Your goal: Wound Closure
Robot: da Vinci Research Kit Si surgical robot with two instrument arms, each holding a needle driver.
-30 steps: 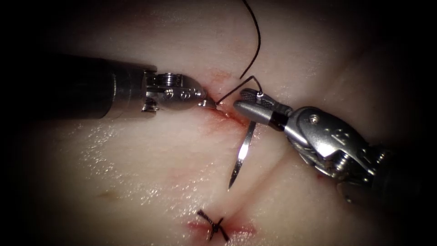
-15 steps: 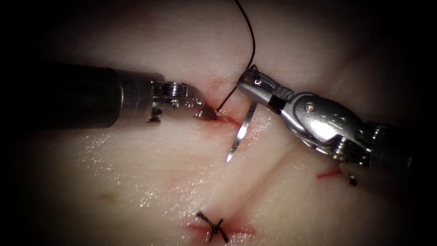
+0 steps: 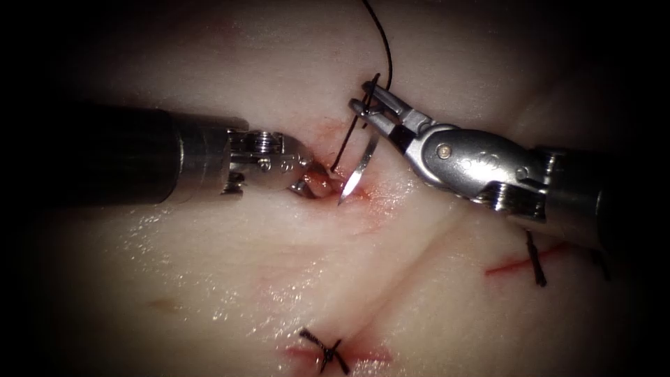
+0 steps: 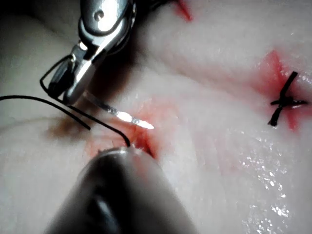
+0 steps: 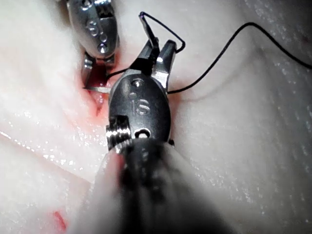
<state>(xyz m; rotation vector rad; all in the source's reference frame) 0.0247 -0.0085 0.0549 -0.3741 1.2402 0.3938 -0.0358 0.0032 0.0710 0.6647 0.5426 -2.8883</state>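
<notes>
Right claw (image 3: pixel 364 110): upper centre of the endoscope view, clenched on the needle near its thread end; a small loop of thread draped over the jaws.
Needle (image 3: pixel 359 167): free of the tissue, slanting down-left from the right claw; tip just above the red opening of the cut, beside the left claw. Higher and further left than half a second ago, when the tip hung below the cut line.
Left claw (image 3: pixel 310 183): centre-left of the endoscope view, jaws parted at the left lip of the cut; whether a fold of tissue is gripped: cannot tell.
Thread (image 3: pixel 386 52): dark strand rising from the needle end to the top edge of the endoscope view; a second short stretch running down to the tissue just left of the needle.
Tissue (image 3: pixel 209 279): pale, glistening, red fluid (image 3: pixel 363 199) around the open part of the cut.
Done so far: one finished knot (image 3: pixel 326 349) crossing the cut at the bottom centre; another stitch (image 3: pixel 536 260) at the right over a short red mark.
Left to do: the stretch under the needle tip gapes, no thread across it.
Writing: "16" stamped on the right tool's wrist (image 5: pixel 141 105) in the right wrist view; faint stamped characters on the neighbouring tool, unreadable.
</notes>
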